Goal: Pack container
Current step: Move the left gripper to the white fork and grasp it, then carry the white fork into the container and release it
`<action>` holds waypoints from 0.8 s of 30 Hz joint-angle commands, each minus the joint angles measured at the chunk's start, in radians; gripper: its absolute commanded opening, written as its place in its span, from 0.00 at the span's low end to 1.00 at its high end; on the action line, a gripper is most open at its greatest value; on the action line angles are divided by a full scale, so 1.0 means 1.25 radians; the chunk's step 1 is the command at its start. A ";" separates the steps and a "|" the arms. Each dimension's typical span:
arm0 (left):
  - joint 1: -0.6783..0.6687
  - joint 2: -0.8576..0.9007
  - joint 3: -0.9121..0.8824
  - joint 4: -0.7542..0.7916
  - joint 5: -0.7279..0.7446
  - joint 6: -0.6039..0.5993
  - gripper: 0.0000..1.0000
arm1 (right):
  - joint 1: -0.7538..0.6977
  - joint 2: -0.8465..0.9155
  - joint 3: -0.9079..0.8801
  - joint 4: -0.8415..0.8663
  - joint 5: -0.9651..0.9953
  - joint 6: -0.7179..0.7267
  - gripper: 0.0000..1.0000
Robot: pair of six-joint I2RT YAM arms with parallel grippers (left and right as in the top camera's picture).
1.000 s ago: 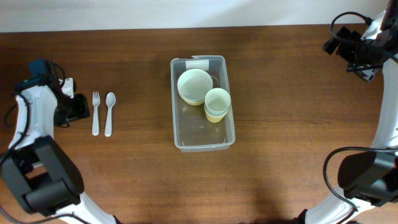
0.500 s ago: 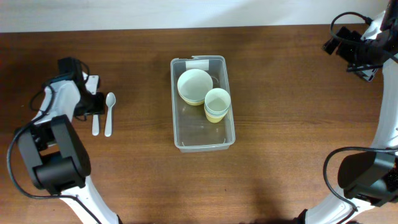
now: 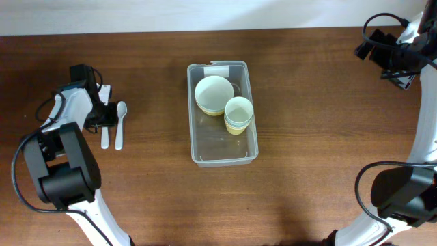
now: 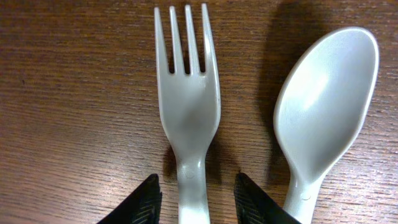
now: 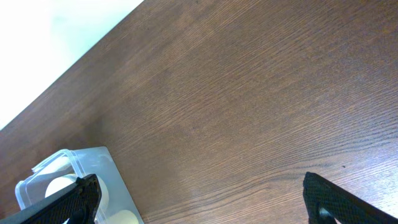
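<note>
The clear container point(image 3: 220, 145) lies at the table's middle with a pale green bowl point(image 3: 214, 93) and a yellow-green cup point(image 3: 238, 113) inside. A white fork point(image 3: 104, 139) and a white spoon point(image 3: 120, 124) lie side by side to its left. My left gripper point(image 3: 102, 116) is low over the fork. In the left wrist view it point(image 4: 194, 202) is open, one fingertip point(image 4: 142, 200) on each side of the fork point(image 4: 186, 106) handle, not touching it; the spoon point(image 4: 323, 118) lies just right. My right gripper point(image 3: 390, 60) is open and empty at the far right, high above the table.
The right wrist view shows bare wood between my wide-open right gripper's point(image 5: 205, 202) fingers, with a corner of the container point(image 5: 59, 167) at lower left. A white wall runs along the table's back edge point(image 3: 218, 29).
My left gripper has moved right from beside the fork to over it, and its fingers now straddle the handle. The right arm, container, bowl and cup have not moved.
</note>
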 commanded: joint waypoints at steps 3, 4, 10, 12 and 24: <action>0.008 0.012 -0.005 -0.002 0.038 -0.022 0.28 | 0.000 0.002 0.002 0.000 0.002 0.004 0.99; 0.010 0.012 -0.005 -0.002 0.052 -0.022 0.27 | 0.000 0.002 0.002 0.000 0.002 0.004 0.99; 0.017 0.012 -0.013 -0.003 0.067 -0.022 0.20 | 0.000 0.002 0.002 0.000 0.002 0.004 0.99; 0.018 0.012 -0.015 -0.005 0.067 -0.022 0.11 | 0.000 0.002 0.002 0.000 0.002 0.004 0.99; -0.001 -0.072 0.335 -0.385 0.145 -0.026 0.01 | 0.000 0.002 0.002 0.000 0.002 0.004 0.99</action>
